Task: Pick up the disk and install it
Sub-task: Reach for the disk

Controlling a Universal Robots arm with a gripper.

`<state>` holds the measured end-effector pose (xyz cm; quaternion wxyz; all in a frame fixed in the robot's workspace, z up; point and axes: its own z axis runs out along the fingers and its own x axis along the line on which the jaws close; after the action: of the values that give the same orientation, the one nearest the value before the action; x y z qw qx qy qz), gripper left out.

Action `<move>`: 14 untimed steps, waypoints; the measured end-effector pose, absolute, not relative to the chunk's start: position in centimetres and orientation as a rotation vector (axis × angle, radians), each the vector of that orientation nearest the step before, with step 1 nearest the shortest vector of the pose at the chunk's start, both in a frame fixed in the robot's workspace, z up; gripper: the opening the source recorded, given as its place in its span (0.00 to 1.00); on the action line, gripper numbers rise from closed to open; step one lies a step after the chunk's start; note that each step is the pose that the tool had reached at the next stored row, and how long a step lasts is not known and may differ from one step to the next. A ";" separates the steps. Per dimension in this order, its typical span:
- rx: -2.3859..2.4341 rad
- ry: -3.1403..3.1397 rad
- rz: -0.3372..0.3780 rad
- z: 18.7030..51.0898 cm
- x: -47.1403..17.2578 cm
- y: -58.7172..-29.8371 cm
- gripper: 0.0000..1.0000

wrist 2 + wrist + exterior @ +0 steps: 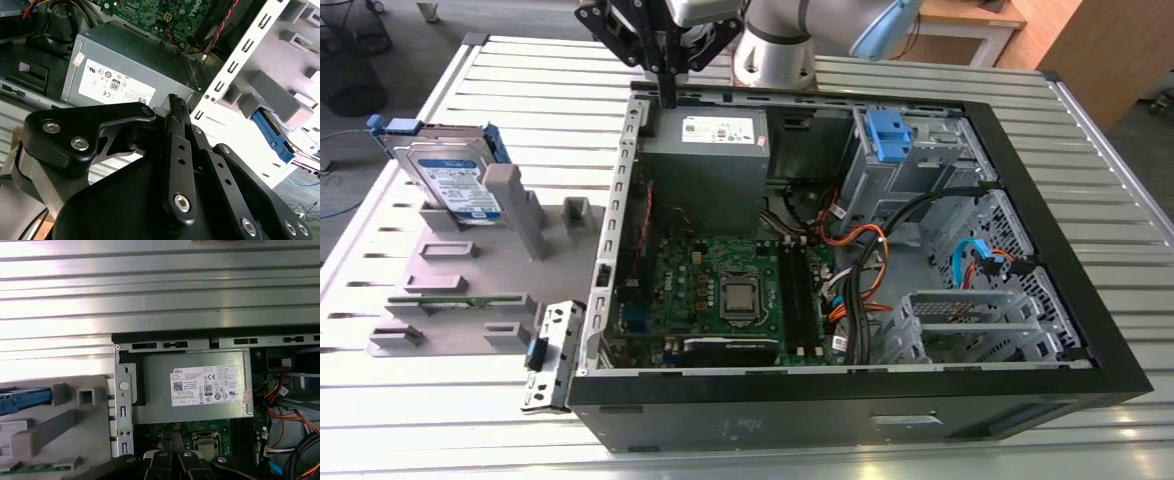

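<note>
Gripper (667,98): fingers pinched together, empty, hovering over the power supply (707,150) at the case (1107,350) corner
Disk (454,185): standing on edge in the grey holder (467,275), well apart

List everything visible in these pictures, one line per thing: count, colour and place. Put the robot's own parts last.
disk: one, silver with a white-and-blue label and blue rails, upright in the fixture.
fixture: one, grey, on the table at the exterior view's left of the case.
case: one, black, open, mid-table.
power supply: one, grey with a white sticker, in the case's far corner.
motherboard: one, green, on the case floor.
cables: one bundle, orange, black and blue, beside the motherboard.
bracket: one, blue, in the far drive bay.
table: one, silver, slatted.
gripper: one, black, shut, empty, above the power supply's edge.
arm: one, silver-grey, behind the case.
</note>
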<state>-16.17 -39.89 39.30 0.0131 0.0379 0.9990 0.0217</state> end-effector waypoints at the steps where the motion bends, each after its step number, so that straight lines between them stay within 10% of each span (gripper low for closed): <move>1: 0.118 3.112 0.068 39.3 -16.2 -39.9 0.11; 14: 0.118 3.112 0.068 39.3 -16.6 -39.9 0.11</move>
<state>-16.58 -39.89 39.30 0.0131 0.0379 0.9990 0.0217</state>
